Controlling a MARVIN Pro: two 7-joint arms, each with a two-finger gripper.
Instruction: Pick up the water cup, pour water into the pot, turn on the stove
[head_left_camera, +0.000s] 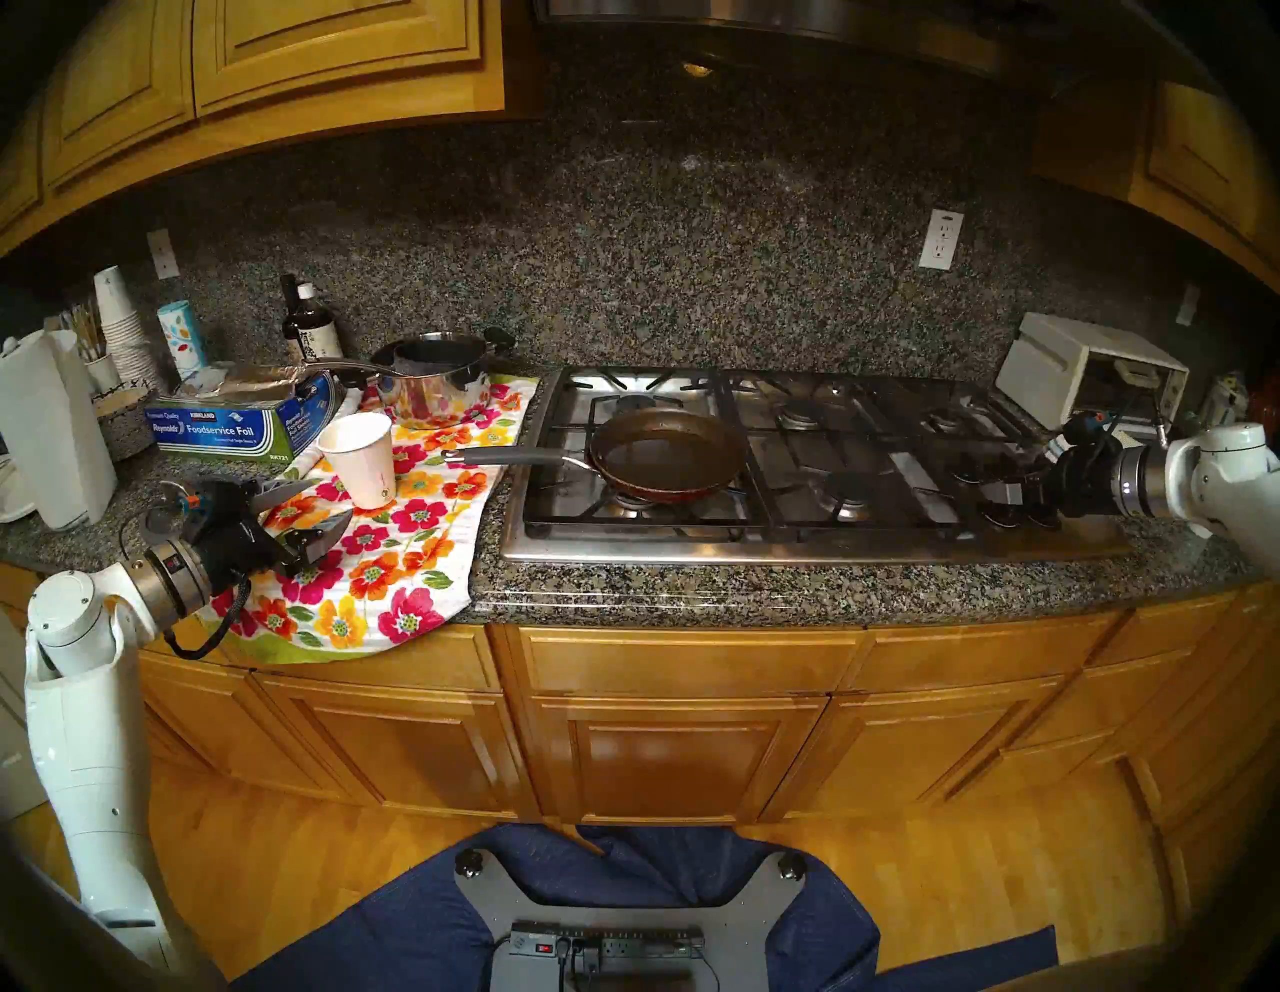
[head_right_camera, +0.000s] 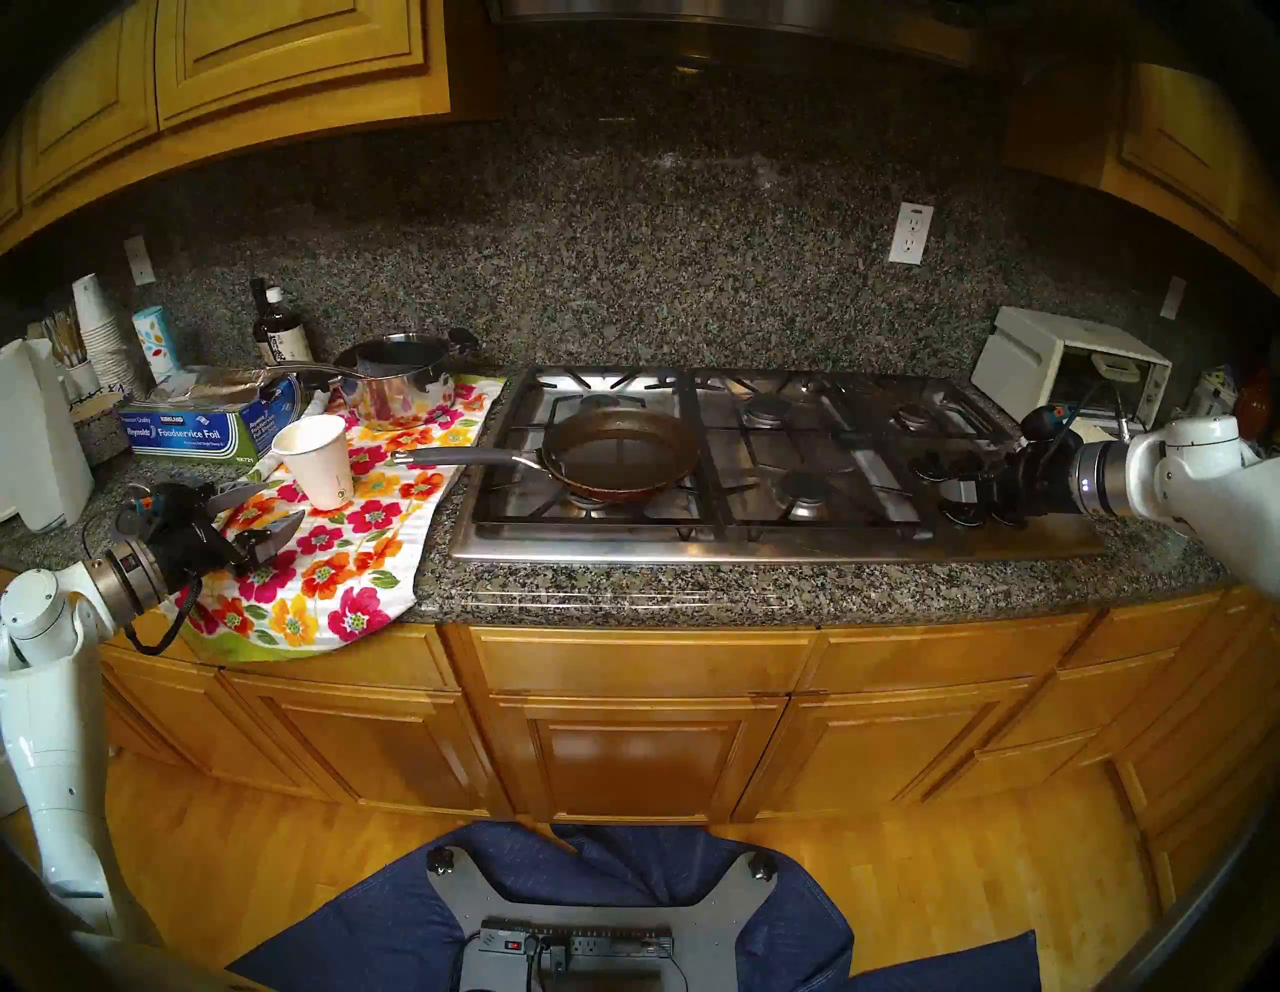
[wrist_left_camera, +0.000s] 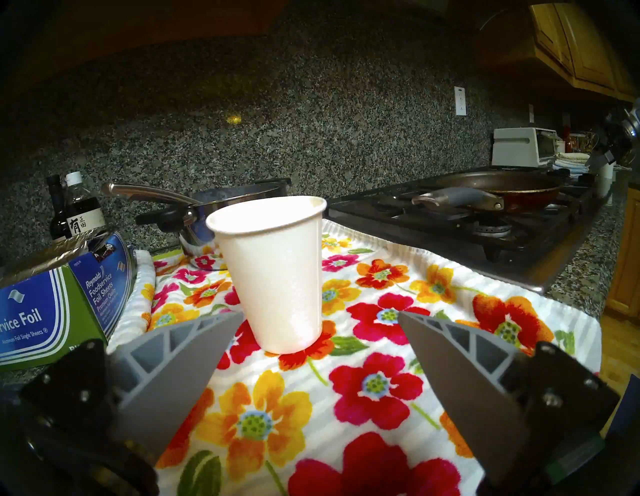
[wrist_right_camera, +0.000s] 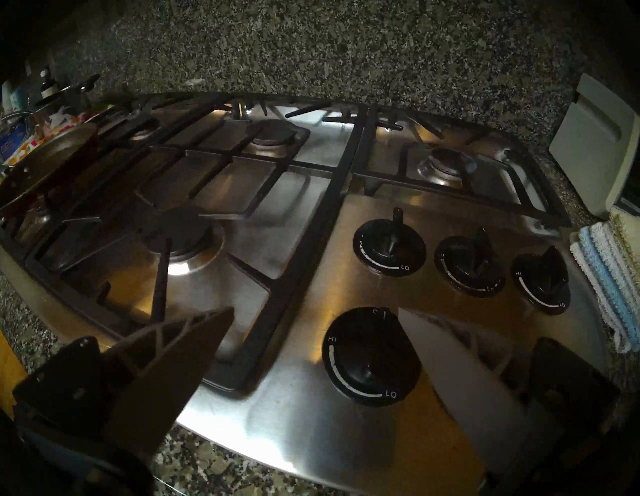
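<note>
The water cup (head_left_camera: 360, 461), a tall white paper cup with a small mark near its base, stands upright on a floral towel (head_left_camera: 388, 554); it also shows in the left wrist view (wrist_left_camera: 273, 277). My left gripper (head_left_camera: 329, 502) is open and empty, just short of the cup, with its fingertips (wrist_left_camera: 214, 332) apart on either side of the cup's base. The pot (head_left_camera: 665, 450), a dark frying pan with a red outside, sits on the front left burner of the stove (head_left_camera: 796, 547). My right gripper (head_left_camera: 1004, 495) is open and empty above the black knobs (wrist_right_camera: 370, 360).
A steel saucepan (head_left_camera: 433, 377), a foil box (head_left_camera: 228, 422), bottles (head_left_camera: 312, 325) and a stack of paper cups (head_left_camera: 121, 325) crowd the counter behind and left of the cup. A white toaster oven (head_left_camera: 1087, 367) and folded cloths (wrist_right_camera: 609, 277) stand right of the stove.
</note>
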